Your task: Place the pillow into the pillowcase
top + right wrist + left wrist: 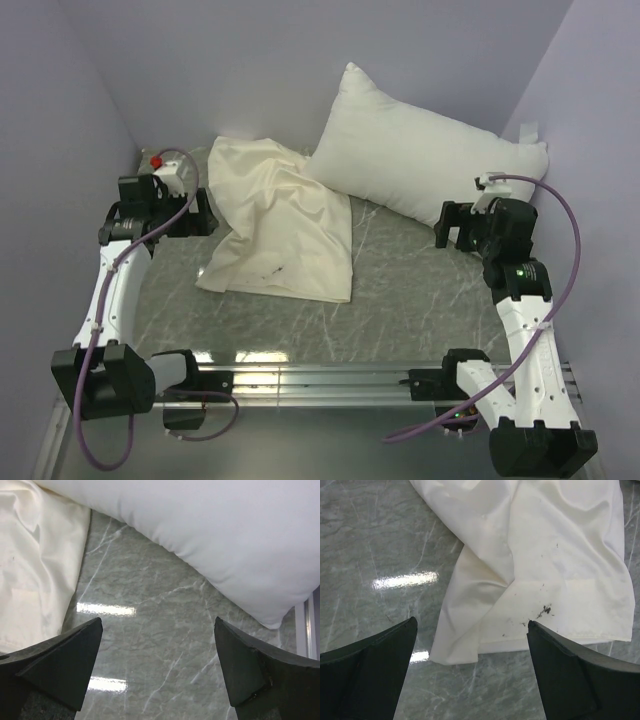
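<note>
The plump white pillow [420, 155] leans against the back wall at the right, and it fills the top of the right wrist view [225, 535]. The wrinkled cream pillowcase [280, 225] lies flat on the table left of it, with dark specks near its front edge [545, 611]; its edge also shows in the right wrist view [35, 565]. My left gripper [205, 212] is open and empty, just left of the pillowcase, above its near corner [472, 625]. My right gripper [445, 225] is open and empty, just below the pillow's lower edge [157, 625].
The grey marble table top [400, 290] has purple walls [60, 100] close on the left, back and right. A metal rail [320, 380] runs along the near edge between the arm bases. A small red and white thing [157, 160] is part of my left arm, at its gripper.
</note>
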Robot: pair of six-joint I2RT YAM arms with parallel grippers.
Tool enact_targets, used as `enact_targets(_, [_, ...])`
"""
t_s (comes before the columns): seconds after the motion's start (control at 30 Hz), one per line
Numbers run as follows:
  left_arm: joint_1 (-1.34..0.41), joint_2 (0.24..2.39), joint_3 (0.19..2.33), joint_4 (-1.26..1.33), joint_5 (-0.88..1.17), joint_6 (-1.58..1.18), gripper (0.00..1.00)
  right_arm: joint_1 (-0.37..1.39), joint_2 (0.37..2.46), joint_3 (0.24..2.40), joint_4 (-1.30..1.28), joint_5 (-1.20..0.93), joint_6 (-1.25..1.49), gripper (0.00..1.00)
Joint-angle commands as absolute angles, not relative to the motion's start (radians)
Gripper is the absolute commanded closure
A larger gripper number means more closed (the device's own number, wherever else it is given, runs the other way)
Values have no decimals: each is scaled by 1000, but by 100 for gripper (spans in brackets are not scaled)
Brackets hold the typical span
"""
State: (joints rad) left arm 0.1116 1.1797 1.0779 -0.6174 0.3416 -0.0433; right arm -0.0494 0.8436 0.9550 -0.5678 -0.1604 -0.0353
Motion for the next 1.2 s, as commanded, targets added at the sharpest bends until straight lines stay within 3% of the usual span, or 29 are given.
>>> enact_targets(0.0, [106,1201,1143,-614,330,-11,0,-52,851,976,-575,-211,-60,0])
enact_targets(0.13, [63,1279,1244,-621,255,115,0,-51,877,988,-601,-271,-77,0])
enact_targets(0.33, [5,1615,1587,-686,112,221,1,-34,991,1057,-685,-319,-118,0])
enact_targets(0.57, [-35,2254,2404,-885,54,281,1,-5,1101,1111,-755,-334,-149,1])
enact_targets(0.63, [-57,2310,2436,-803,23,328,1,-5,1114,1118,-773,-336,-159,1])
enact_targets(0.73, [-86,2333,2312,-604,-73,379,1,18,1126,1117,-782,-330,-164,2])
enact_targets(1.17, [-35,2470,2227,-552,-75,138,1,32,1158,1123,-796,-353,-173,2])
